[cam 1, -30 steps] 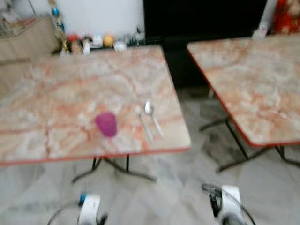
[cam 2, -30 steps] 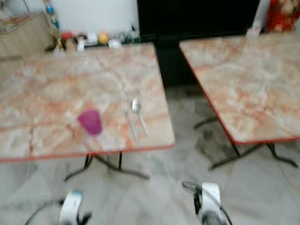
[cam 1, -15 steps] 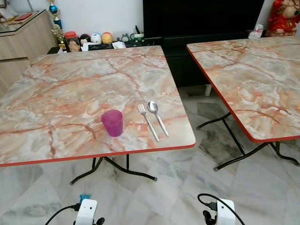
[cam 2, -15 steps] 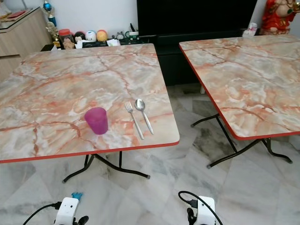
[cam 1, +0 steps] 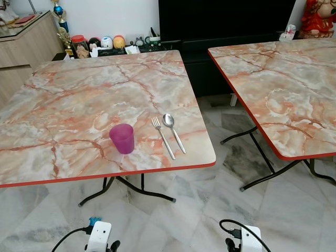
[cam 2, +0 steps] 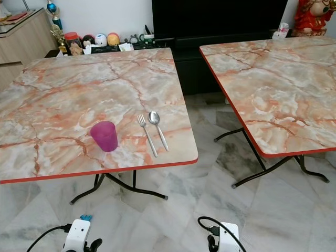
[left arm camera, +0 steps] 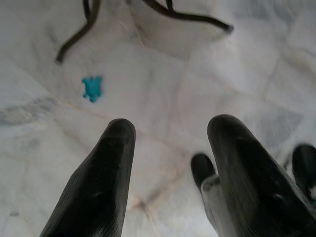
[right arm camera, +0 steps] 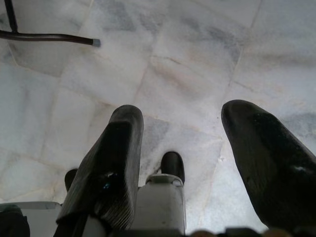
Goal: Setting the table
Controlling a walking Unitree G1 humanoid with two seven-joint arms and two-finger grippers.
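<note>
Standing a short way off the near surface (cam 1: 63, 100), we face a partly laid place: a purple cup (cam 1: 122, 138) upright near the front edge, a fork (cam 1: 163, 137) just beside it and a spoon (cam 1: 174, 132) close alongside the fork, the two lying parallel and apart from the cup. A second surface (cam 1: 283, 84) stands to our right across a gap of marble floor (cam 1: 199, 205). Both arms hang low over that floor: the left claw (left arm camera: 168, 173) has its fingers spread with nothing between them, and the right claw (right arm camera: 197, 163) is likewise spread and empty. We judge the risks from here to be in the approach: the dark table legs (cam 1: 142, 191) splay out under the front edge, and a step in too close could catch a foot on them and jolt the cup over; the cutlery lies close to the corner, so a careless reach might push it off. Small ornaments (cam 1: 97, 44) on the far shelf are too small for us to tell apart, a red figure (cam 1: 317, 16) is cut off at the frame's corner, and we cannot identify the blue speck (left arm camera: 92, 88) on the floor.
</note>
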